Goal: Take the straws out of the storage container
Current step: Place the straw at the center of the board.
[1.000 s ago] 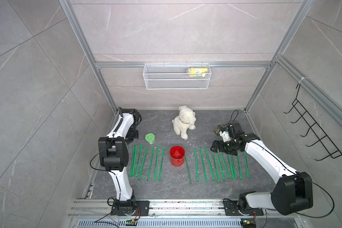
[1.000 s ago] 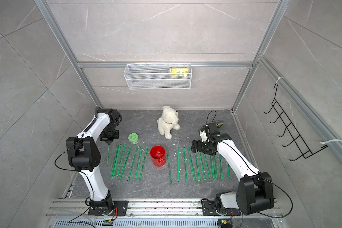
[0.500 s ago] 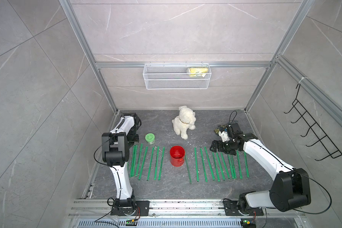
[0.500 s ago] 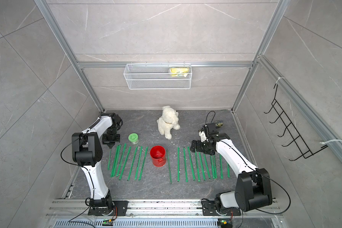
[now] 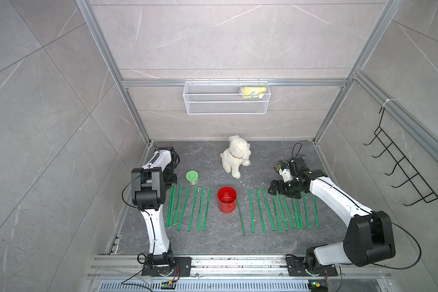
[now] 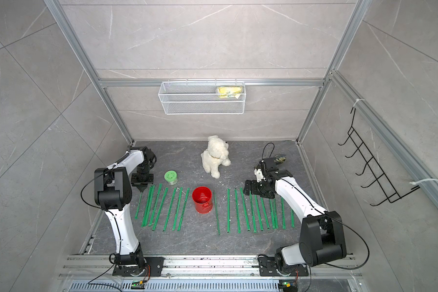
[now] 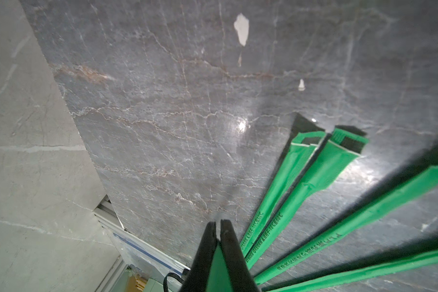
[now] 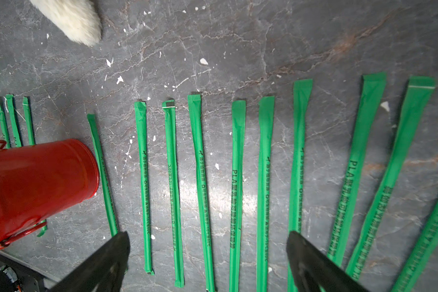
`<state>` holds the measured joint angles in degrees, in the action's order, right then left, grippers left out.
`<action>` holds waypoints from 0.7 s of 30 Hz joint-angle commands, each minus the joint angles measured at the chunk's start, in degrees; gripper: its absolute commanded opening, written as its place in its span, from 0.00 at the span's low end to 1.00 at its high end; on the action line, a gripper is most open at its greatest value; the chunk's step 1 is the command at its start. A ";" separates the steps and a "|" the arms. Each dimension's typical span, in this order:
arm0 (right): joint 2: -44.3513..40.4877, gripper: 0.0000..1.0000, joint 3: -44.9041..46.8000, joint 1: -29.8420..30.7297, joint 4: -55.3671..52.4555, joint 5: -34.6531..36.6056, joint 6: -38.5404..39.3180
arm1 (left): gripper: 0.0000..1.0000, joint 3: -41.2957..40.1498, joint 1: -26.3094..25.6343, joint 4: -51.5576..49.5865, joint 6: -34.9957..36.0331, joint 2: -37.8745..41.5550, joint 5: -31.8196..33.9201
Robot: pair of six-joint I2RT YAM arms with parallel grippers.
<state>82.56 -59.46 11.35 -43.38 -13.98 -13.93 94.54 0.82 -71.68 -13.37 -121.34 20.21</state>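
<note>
The storage container [image 5: 227,203] [image 6: 202,201] is a red can standing upright mid-floor, and no straw shows inside it. Green straws lie flat in two rows, one left of the can [image 5: 187,209] and one right of it [image 5: 276,212] [image 8: 172,192]. My left gripper [image 6: 141,188] [image 7: 218,222] points down at the far left end of the left row. It is shut on one straw [image 6: 138,204] [image 7: 219,268], whose free end reaches toward the front. My right gripper [image 5: 276,191] [image 8: 208,236] hangs open over the back ends of the right row, holding nothing.
A white plush dog [image 5: 234,159] sits behind the can. A green-lidded jar [image 5: 192,177] stands beside the left gripper. A white wire basket [image 5: 225,101] hangs on the back wall and a black hook rack [image 5: 402,172] on the right wall. White crumbs dot the floor.
The left arm has sunk a little, lowering its gripper and the held straw at the left end of the left row. The right arm has hardly moved.
</note>
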 commanded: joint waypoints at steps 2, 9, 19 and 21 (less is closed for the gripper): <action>1.11 1.00 -0.79 0.34 0.65 -0.77 -0.09 | 0.14 -0.28 0.67 0.22 1.15 -0.39 -1.10; 1.46 1.00 -1.00 0.35 0.57 -0.70 -0.02 | 0.23 -0.75 0.85 0.58 1.09 -0.76 -1.09; 0.57 1.00 -1.53 0.34 1.41 -0.70 -0.46 | 0.65 -2.05 0.85 2.67 -0.77 3.10 -2.14; -0.78 1.00 -1.45 0.35 2.38 0.09 -0.95 | 0.86 -2.84 0.89 4.12 -2.35 5.96 -2.80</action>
<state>83.20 -59.61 11.35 -42.44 -14.35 -13.98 92.16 1.34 -68.53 -13.85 -121.08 18.81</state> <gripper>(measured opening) 0.994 0.810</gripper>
